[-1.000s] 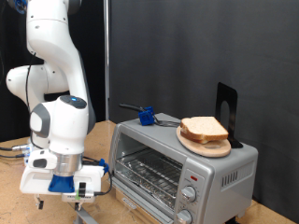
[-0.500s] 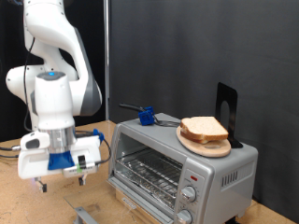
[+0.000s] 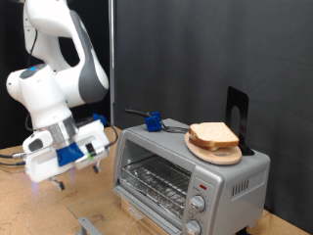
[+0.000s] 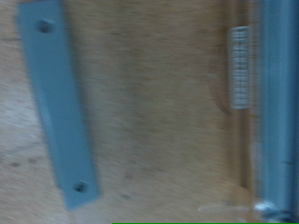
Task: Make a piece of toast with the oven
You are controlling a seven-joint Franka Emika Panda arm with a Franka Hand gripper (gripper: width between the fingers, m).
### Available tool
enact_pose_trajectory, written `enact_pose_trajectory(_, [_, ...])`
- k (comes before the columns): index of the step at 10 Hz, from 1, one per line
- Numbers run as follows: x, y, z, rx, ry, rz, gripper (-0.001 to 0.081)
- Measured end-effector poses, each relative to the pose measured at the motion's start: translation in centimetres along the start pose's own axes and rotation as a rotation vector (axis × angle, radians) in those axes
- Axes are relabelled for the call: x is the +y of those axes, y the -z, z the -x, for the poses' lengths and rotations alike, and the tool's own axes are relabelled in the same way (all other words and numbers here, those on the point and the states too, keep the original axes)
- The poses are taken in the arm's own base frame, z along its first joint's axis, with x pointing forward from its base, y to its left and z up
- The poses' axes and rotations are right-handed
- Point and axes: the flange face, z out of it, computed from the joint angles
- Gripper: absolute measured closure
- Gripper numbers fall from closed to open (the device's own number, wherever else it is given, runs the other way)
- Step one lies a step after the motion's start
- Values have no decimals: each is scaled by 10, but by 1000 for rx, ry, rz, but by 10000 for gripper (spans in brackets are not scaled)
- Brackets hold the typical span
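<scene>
The silver toaster oven (image 3: 210, 174) stands at the exterior view's right, its wire rack (image 3: 156, 181) showing with no bread on it. Its door handle (image 3: 88, 226) shows low at the bottom edge, so the door looks folded down. Bread slices (image 3: 214, 135) lie stacked on a round wooden board on the oven's top; no single slice lies apart. My gripper (image 3: 73, 174) hangs tilted in the air left of the oven, holding nothing that I can see. The wrist view shows the grey handle bar (image 4: 61, 103) over the wooden table and no fingers.
A blue-handled utensil (image 3: 152, 122) and a black stand (image 3: 238, 116) sit on the oven's top beside the board. Two knobs (image 3: 199, 206) are on the oven's front right. The wooden table (image 3: 24, 211) lies below the gripper. A dark curtain hangs behind.
My gripper has risen from near the table by the door handle, moved up and tilted. The oven and bread have not moved.
</scene>
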Motion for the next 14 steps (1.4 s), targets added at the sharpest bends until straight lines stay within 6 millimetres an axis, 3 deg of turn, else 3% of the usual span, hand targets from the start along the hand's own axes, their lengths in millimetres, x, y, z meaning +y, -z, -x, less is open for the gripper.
enact_pose_trajectory(2, [-12, 28, 10, -93, 30, -122, -2])
enact_pose_trajectory(6, [-39, 81, 31, -140, 24, -198, -2])
enact_pose_trajectory(9, [-42, 86, 43, -181, 32, -181, -2])
enact_pose_trajectory(12, [-82, 105, 69, -295, 168, -279, -2])
enact_pose_trajectory(14, [-105, 117, 89, -204, 329, -271, -2])
